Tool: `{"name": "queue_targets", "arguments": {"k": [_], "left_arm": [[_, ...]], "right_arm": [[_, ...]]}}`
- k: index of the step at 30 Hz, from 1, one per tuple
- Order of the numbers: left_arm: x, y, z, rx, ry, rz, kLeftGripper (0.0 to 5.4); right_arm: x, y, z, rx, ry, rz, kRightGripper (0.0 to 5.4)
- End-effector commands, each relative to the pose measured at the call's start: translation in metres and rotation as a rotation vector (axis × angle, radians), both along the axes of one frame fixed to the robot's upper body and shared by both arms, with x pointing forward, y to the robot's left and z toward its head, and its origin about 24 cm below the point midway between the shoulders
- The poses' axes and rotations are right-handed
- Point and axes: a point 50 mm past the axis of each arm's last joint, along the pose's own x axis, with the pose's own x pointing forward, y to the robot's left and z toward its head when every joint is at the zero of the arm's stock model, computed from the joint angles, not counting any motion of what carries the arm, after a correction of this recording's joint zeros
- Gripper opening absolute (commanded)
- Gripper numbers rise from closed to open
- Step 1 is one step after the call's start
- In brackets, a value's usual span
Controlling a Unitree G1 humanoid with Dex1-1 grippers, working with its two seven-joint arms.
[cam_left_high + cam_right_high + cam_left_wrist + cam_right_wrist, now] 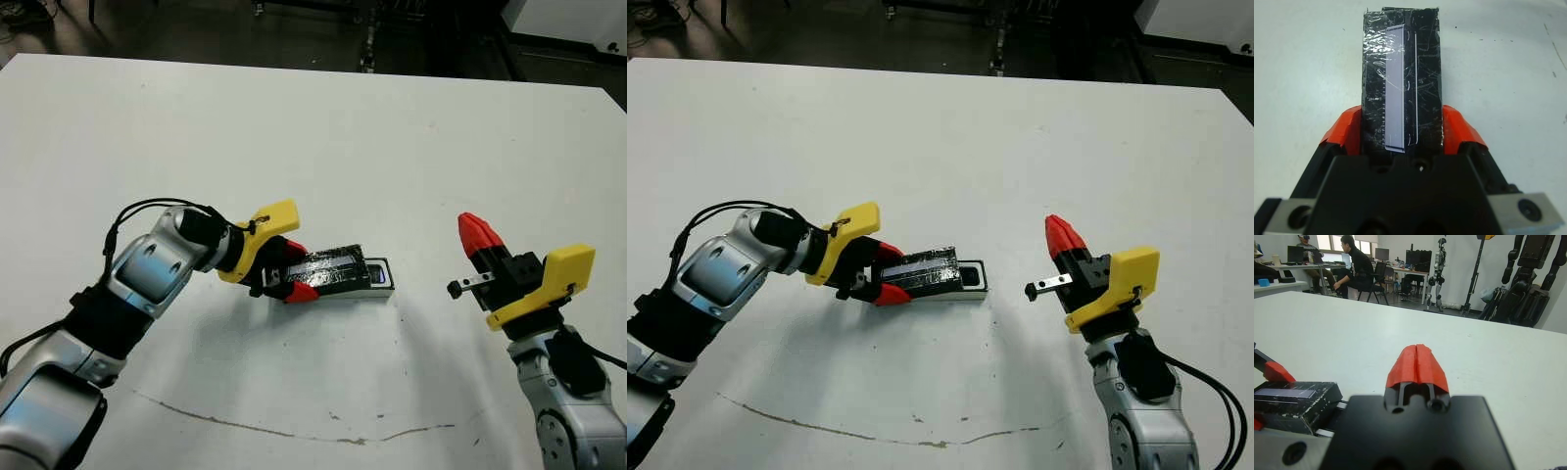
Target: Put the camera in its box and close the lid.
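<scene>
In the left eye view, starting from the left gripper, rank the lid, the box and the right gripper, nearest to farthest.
1. The lid: clamped between the left gripper's fingers, touching it.
2. The box: under the lid, its end showing just beyond, toward the robot's right.
3. The right gripper: farthest, across bare table on the right, shut and empty.

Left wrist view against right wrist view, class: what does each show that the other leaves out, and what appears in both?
Only the left wrist view shows in full both red fingertips of the left gripper shut on the lid, one on each long side.

Only the right wrist view shows the right gripper, its red fingers pressed together and holding nothing, and seated people at desks beyond the table.

Both show the glossy black lid with its pale strip, and the white table.
</scene>
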Motion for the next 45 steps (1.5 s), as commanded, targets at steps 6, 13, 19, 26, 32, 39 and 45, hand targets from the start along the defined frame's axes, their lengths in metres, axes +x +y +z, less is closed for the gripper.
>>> {"name": "queue_targets", "arguments": {"k": [6,13,19,26,32,39,45], "left_arm": [[-0.01,-0.026,-0.025,0.006,0.075,-0.076,3.17],[-0.006,-0.037,-0.022,-0.008,0.038,-0.121,3.17],[-0.003,-0.049,-0.022,0.005,0.022,-0.15,3.17],[0.001,-0.059,-0.023,0.012,0.05,-0.164,3.17],[0.003,-0.066,-0.027,0.026,0.084,-0.174,3.17],[0.004,-0.07,-0.028,0.061,0.136,-0.154,3.17],[0.003,-0.074,-0.028,0.097,0.133,-0.17,3.17]], "right_arm": [[-0.001,-0.004,-0.002,-0.007,0.014,-0.008,0.0],[-0.001,-0.004,-0.002,-0.009,0.017,-0.013,0.0],[0.0,-0.005,-0.002,-0.01,0.012,-0.005,0.0],[0.0,-0.004,-0.001,-0.011,0.009,-0.006,0.0],[0.0,-0.005,0.0,-0.005,0.011,-0.004,0.0],[0.0,-0.004,0.0,-0.014,0.004,-0.005,0.0],[0.0,-0.003,-0.001,-0.003,0.009,0.001,0.0]]}}
